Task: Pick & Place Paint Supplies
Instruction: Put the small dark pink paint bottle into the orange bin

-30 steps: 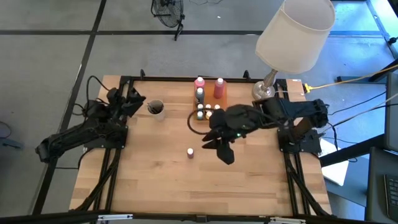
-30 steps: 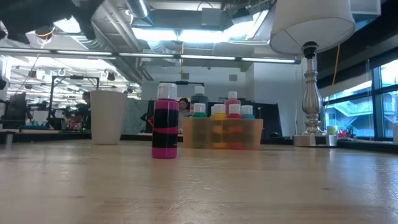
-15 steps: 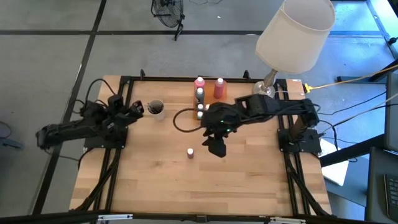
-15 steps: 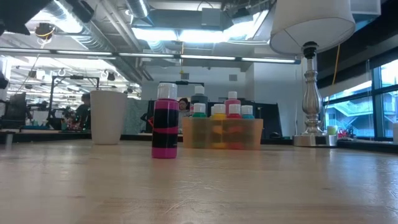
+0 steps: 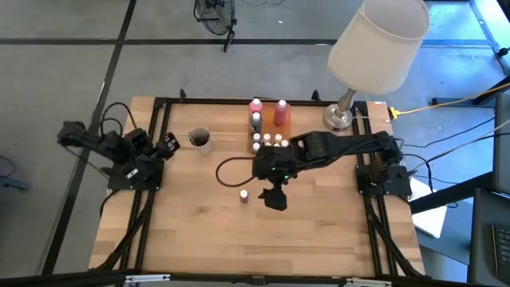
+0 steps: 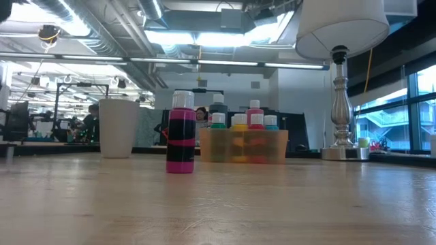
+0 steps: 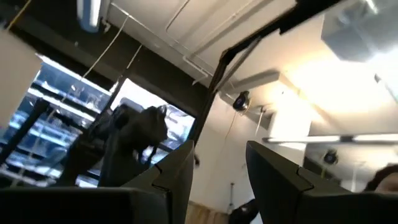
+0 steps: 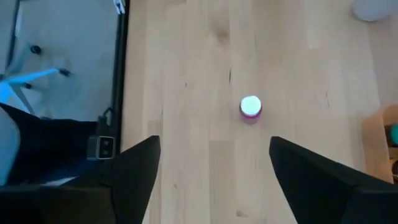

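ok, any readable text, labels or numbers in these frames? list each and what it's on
None readable.
Pink bottle: dark band around its middle, no legible print.
Small bottles in the tray: too small to show any label.
White cup and lamp: no markings visible.

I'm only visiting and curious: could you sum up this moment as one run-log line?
right gripper: open, above table near pink bottle | left gripper: moving, raised at table's left edge, empty | pink bottle: standing alone

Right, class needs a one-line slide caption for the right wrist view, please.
Open right gripper hovering above a small pink bottle with a white cap standing alone on the light wooden table.
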